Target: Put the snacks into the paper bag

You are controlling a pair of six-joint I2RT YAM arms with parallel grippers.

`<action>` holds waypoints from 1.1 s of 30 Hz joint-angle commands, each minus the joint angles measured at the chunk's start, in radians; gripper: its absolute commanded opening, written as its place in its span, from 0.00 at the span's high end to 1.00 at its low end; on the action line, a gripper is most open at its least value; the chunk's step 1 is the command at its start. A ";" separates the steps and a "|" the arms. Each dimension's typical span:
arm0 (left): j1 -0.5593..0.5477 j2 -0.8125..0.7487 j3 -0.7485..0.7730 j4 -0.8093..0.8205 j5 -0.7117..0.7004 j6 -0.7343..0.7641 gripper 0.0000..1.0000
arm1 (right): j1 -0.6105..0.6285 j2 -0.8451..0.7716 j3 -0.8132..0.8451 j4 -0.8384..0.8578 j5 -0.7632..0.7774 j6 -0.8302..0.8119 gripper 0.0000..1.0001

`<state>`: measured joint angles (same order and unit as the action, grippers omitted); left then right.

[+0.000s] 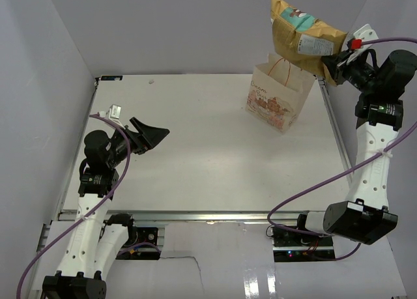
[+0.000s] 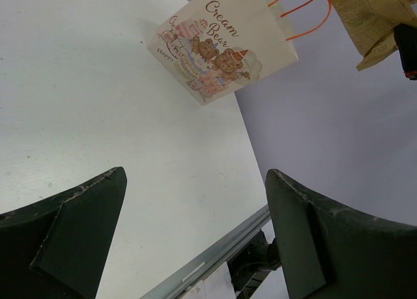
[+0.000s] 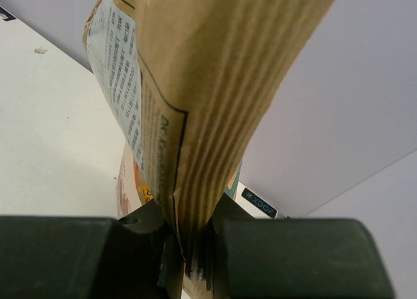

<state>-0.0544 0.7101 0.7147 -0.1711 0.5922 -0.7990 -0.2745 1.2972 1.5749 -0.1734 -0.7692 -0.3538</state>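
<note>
A large yellow-orange chip bag [image 1: 303, 32] hangs in the air above the paper bag [image 1: 277, 100], pinched at its crimped end by my right gripper [image 1: 333, 68], which is shut on it. In the right wrist view the chip bag [image 3: 208, 97] rises from between the jaws, with the paper bag's rim [image 3: 127, 182] just below. The cream paper bag [image 2: 221, 42] with orange loop handles [image 2: 300, 12] and a bear picture stands upright at the table's far right. My left gripper [image 1: 151, 135] hovers open over the left side of the table, holding nothing. No other snacks show.
White walls close in the table on the left, back and right. A metal rail [image 1: 195, 215] runs along the near edge and another [image 1: 333, 126] down the right side. A small white fitting sits on top of the left gripper.
</note>
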 commanded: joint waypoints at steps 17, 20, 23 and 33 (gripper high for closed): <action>0.002 -0.001 -0.017 0.041 0.029 0.000 0.02 | -0.066 -0.065 -0.018 0.023 -0.008 0.047 0.92; 0.002 -0.004 -0.026 0.042 0.027 0.000 0.02 | -0.078 -0.093 -0.049 0.000 -0.010 0.041 0.92; 0.002 -0.004 -0.034 0.047 0.031 -0.002 0.02 | -0.084 -0.102 -0.065 -0.035 -0.012 0.026 0.92; 0.004 0.005 -0.032 0.056 0.038 0.000 0.02 | -0.104 -0.125 -0.089 -0.098 -0.002 -0.002 0.90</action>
<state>-0.0544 0.7177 0.6834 -0.1345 0.6147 -0.8047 -0.3687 1.2037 1.4746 -0.3061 -0.7689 -0.3481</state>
